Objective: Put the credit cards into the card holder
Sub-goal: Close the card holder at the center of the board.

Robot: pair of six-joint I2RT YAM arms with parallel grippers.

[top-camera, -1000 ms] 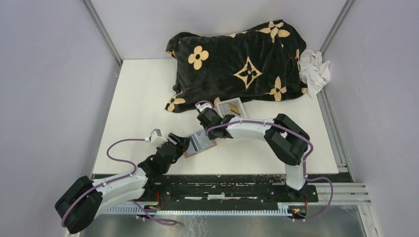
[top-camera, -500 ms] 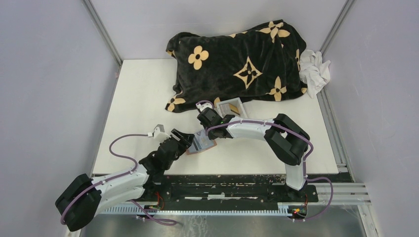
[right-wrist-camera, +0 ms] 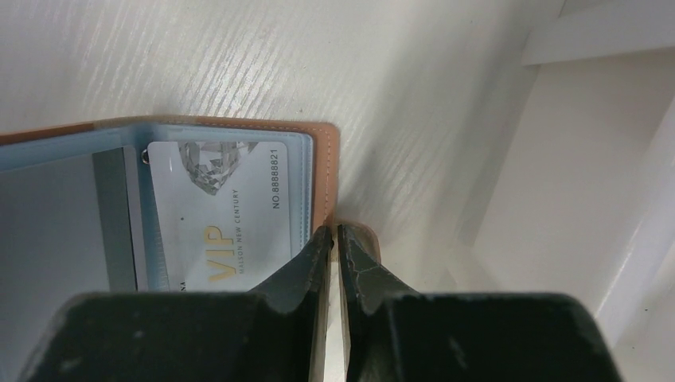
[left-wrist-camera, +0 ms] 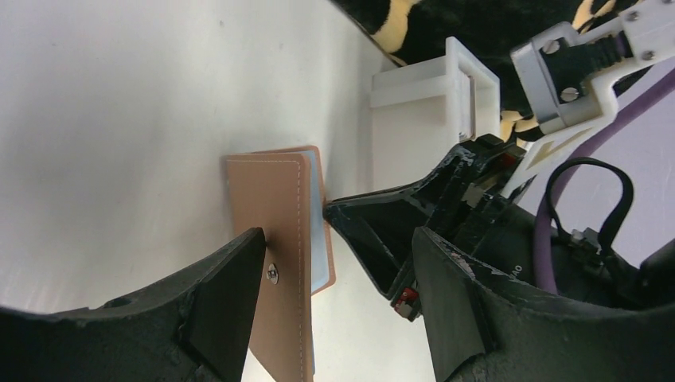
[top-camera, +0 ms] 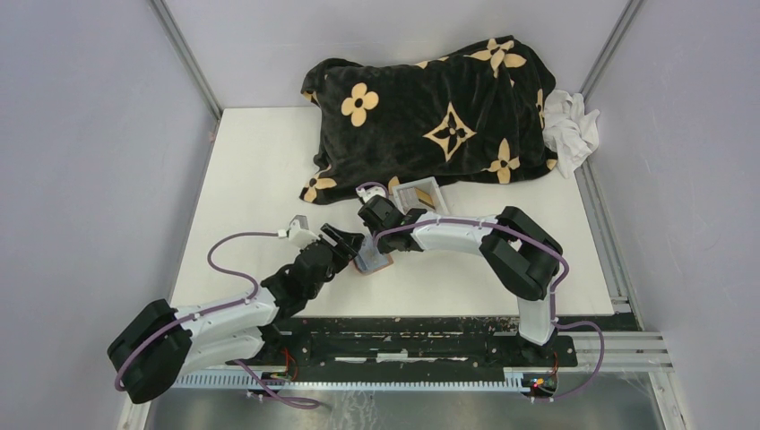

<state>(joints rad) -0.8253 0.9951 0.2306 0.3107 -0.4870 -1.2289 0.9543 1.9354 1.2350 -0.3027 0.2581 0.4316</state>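
Right wrist view: flat brown leather card holder [right-wrist-camera: 325, 159] lies open on the white table [right-wrist-camera: 239, 56], pale plastic VIP card [right-wrist-camera: 231, 207] sleeved inside; right gripper [right-wrist-camera: 334, 235] nearly closed at its four-o'clock corner (left gripper [left-wrist-camera: 334, 243] gapes wide).

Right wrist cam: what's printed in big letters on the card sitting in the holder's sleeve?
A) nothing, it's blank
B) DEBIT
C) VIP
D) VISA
C: in the right wrist view the credit card tucked behind the blue sleeve of the open card holder shows "VIP" in gold lettering.
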